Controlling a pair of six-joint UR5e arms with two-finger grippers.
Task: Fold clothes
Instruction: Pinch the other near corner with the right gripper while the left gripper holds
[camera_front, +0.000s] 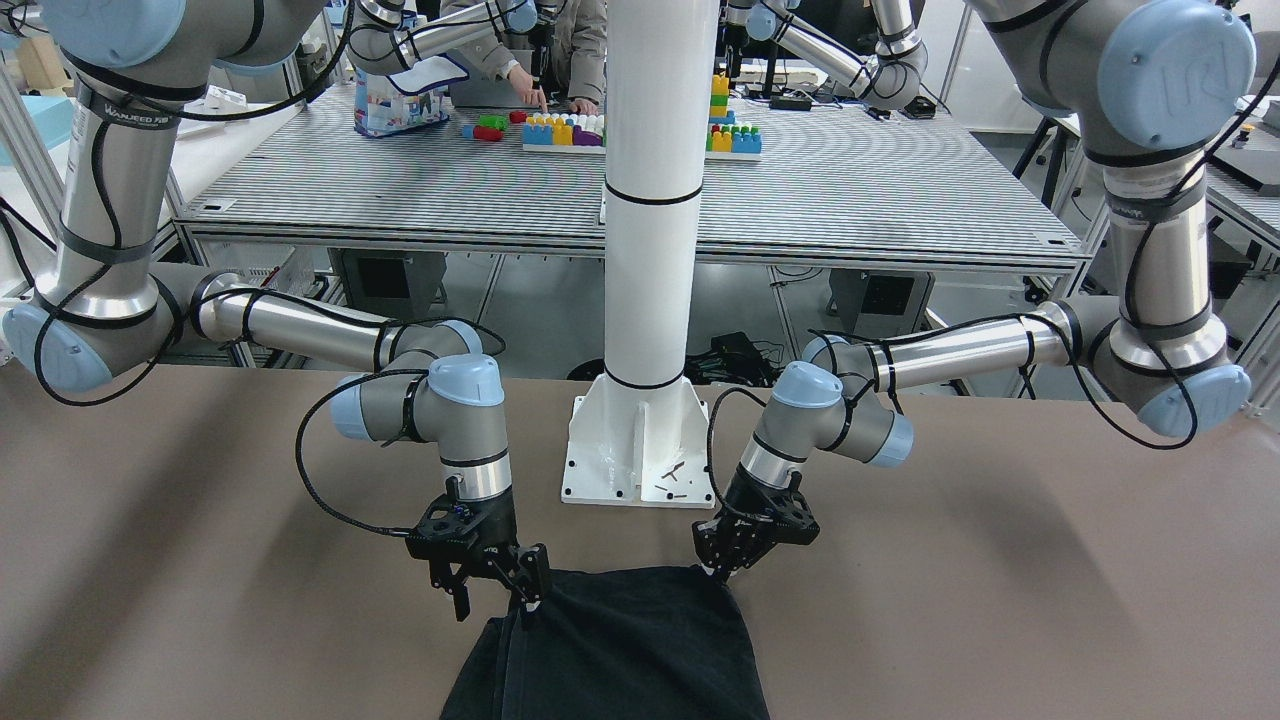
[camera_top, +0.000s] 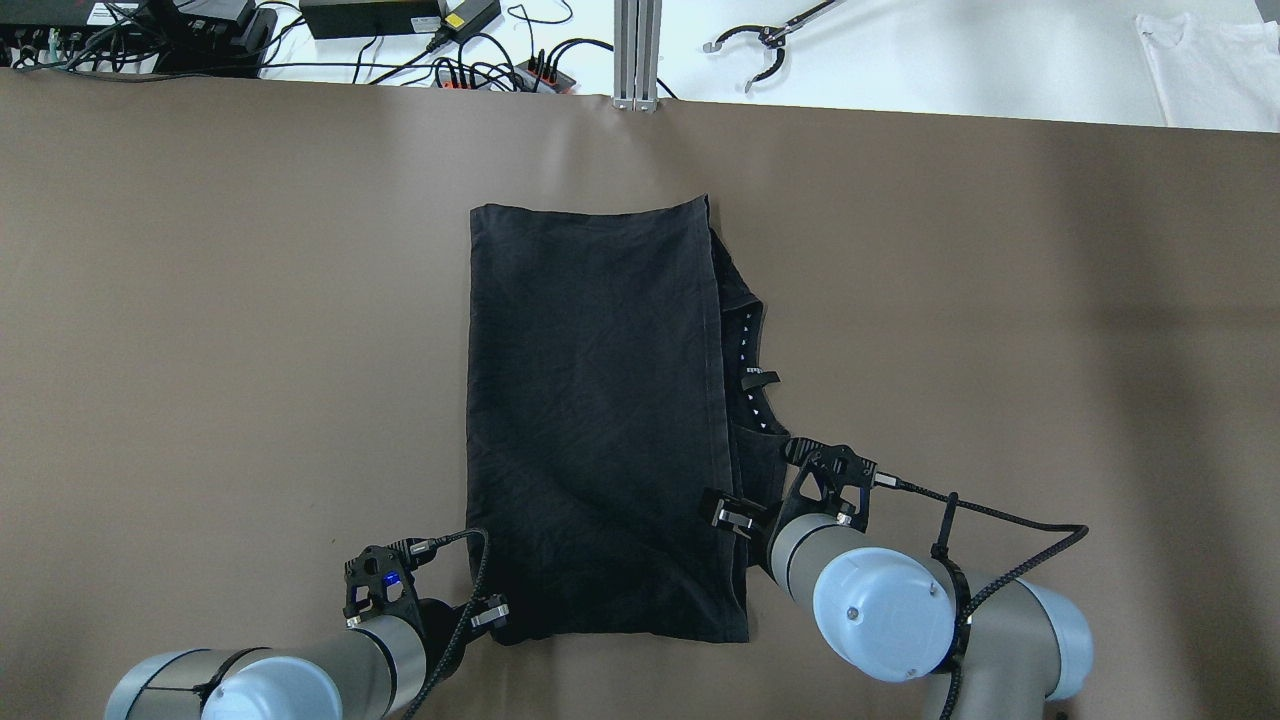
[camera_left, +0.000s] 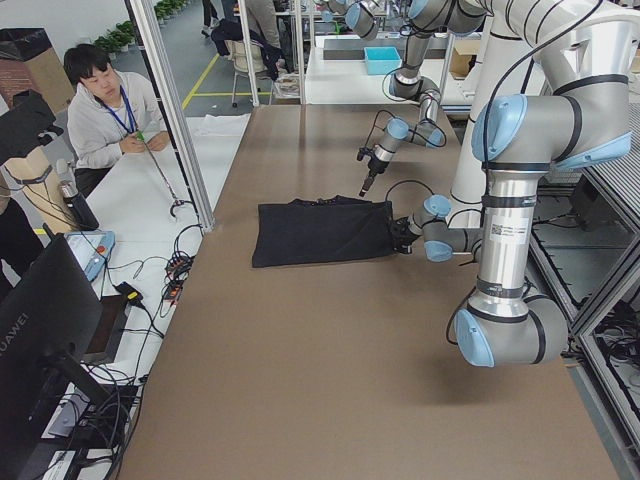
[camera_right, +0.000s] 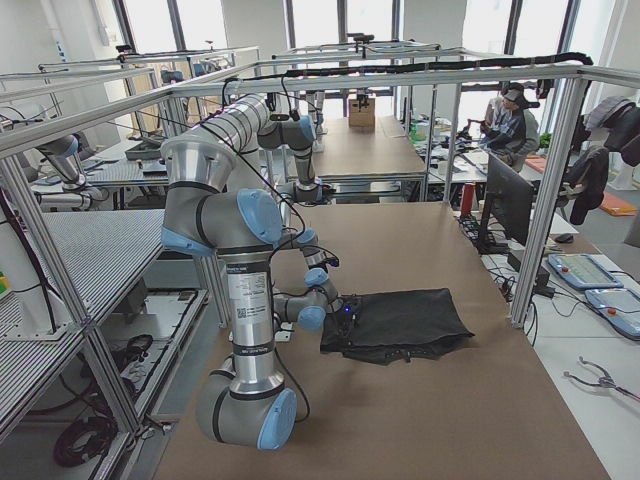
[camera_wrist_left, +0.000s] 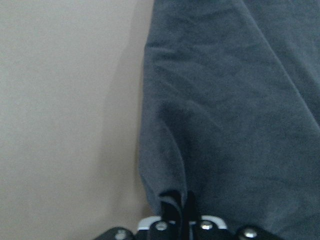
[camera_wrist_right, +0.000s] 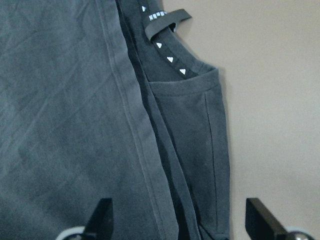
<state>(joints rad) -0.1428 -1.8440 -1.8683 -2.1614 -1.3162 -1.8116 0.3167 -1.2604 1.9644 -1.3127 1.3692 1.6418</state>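
You have the clothes (camera_top: 600, 420) lying mid-table on the brown table cover (camera_top: 200, 300). It is a dark garment with one half laid over the other, so a long hemmed edge (camera_wrist_right: 127, 100) runs away from the robot. The neckline (camera_wrist_right: 170, 57), with its white-marked tape, peeks out from under that edge on the robot's right.

Your left gripper (camera_wrist_left: 180, 202) sits low at the near left corner. Its jaws are closed to a sliver with a ridge of fabric rising into them, so it reads as pinching that corner. That grip makes sense as one end of the near edge, ready to lift.

Your right gripper (camera_wrist_right: 181, 222) hangs over the hemmed edge toward its near end, jaws spread wide with nothing between them. The fingers straddle the hem and the layers beneath, which looks like a line-up for taking the matching side.

Judging by that, the step in hand is securing both near ends before carrying them to the far edge. Watch that the right jaws catch every layer, since the lower one pokes out past the hem and could be left behind
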